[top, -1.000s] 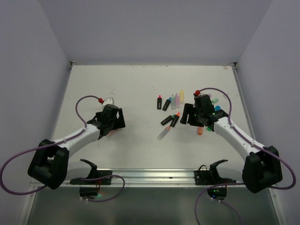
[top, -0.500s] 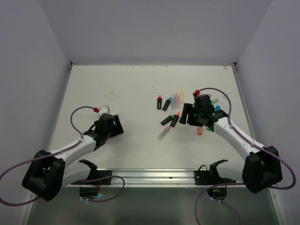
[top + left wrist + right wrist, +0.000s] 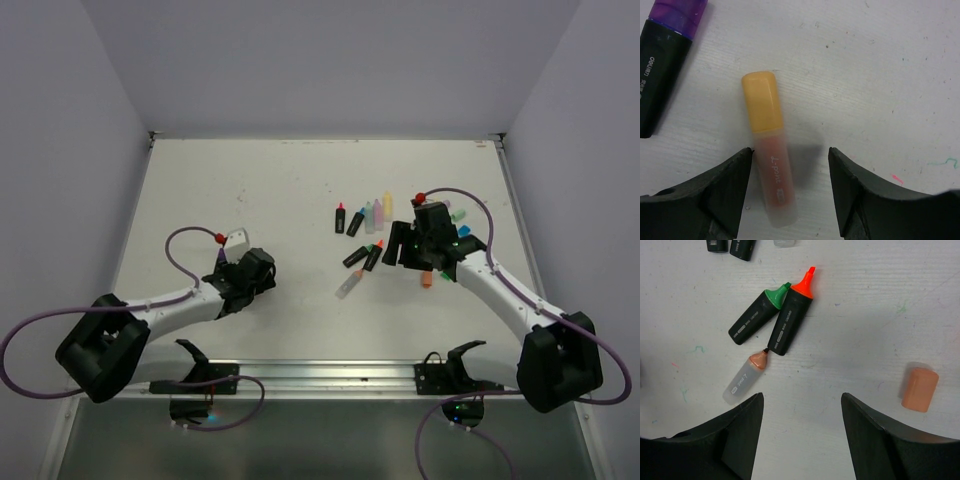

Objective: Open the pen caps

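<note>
Left fingers (image 3: 727, 192) stood partly open and gripped nothing, straddling a frosted pen (image 3: 775, 182) that lay flat on the tabletop (image 3: 880, 75). Its yellow cap (image 3: 761, 102) was on and pointed away, and the barrel lay just beside one finger, apart from the other. Black pen (image 3: 660, 85) with purple cap (image 3: 680, 15) lay near. Right fingers (image 3: 735, 437) hung open and empty above a green-tipped pen (image 3: 754, 319), an orange-tipped pen (image 3: 789, 322) and a peach-tipped pen (image 3: 742, 381), all uncapped. Loose peach cap (image 3: 919, 389) lay well apart to one side.
</note>
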